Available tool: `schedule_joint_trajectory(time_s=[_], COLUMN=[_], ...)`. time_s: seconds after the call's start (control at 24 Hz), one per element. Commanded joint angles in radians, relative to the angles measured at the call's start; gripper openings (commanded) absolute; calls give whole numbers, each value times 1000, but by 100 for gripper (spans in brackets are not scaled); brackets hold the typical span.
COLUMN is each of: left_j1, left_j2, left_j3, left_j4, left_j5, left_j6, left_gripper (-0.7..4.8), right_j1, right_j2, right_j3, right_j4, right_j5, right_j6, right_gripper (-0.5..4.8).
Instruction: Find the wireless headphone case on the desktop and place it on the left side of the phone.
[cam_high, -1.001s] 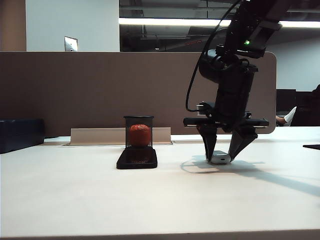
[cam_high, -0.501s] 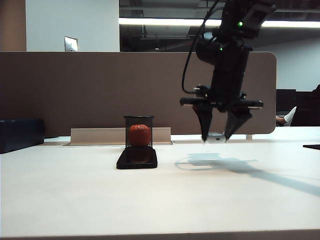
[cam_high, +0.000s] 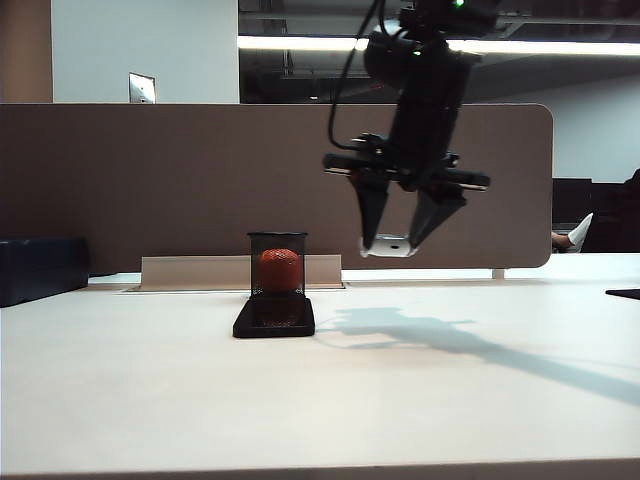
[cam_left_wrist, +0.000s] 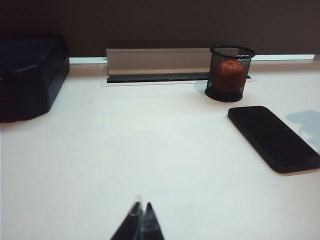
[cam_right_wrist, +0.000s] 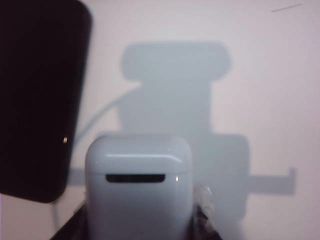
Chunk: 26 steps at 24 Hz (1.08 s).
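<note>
My right gripper (cam_high: 398, 243) hangs well above the desktop (cam_high: 320, 390), to the right of the phone, shut on the wireless headphone case (cam_high: 390, 245). In the right wrist view the glossy white case (cam_right_wrist: 137, 190) fills the space between the gripper's (cam_right_wrist: 140, 220) dark fingers, dark port facing the camera, with the black phone (cam_right_wrist: 37, 95) below it to one side. The phone (cam_high: 274, 317) lies flat on the desktop in front of a mesh cup; it also shows as a black slab (cam_left_wrist: 272, 137) in the left wrist view. My left gripper (cam_left_wrist: 140, 206) is shut and empty, high over bare desktop.
A black mesh cup (cam_high: 277, 263) with an orange ball stands just behind the phone. A metal cable tray (cam_high: 200, 271) runs along the brown partition at the back. A dark box (cam_high: 40, 268) sits at the far left.
The right gripper has lifted the case off the desktop and carried it up and to the left, toward the phone. The left arm has not moved.
</note>
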Motion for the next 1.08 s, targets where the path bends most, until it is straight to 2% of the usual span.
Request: schedule_joint_trajectory(time_s=[0.04, 0.67, 0.79, 0.92, 1.08], left_j1=[2, 2, 2, 2, 2], left_j2=[1, 1, 1, 1, 1], left_j3=[2, 2, 2, 2, 2], left_j4=[13, 12, 12, 12, 12], left_j5=[4, 4, 4, 4, 4], left_j6=[-3, -3, -3, -3, -3], left_gripper=[-5, -5, -5, -5, -5], right_j1=[32, 232, 253, 254, 254], right_j2=[-11, -14, -10, -10, -9], right_j3=[17, 18, 18, 18, 18], right_j4=[10, 148, 217, 259, 301], right_j5=[-3, -11, -55, -85, -97], right_j6=[0, 0, 0, 0, 0], right_gripper=[196, 196, 190, 145, 147])
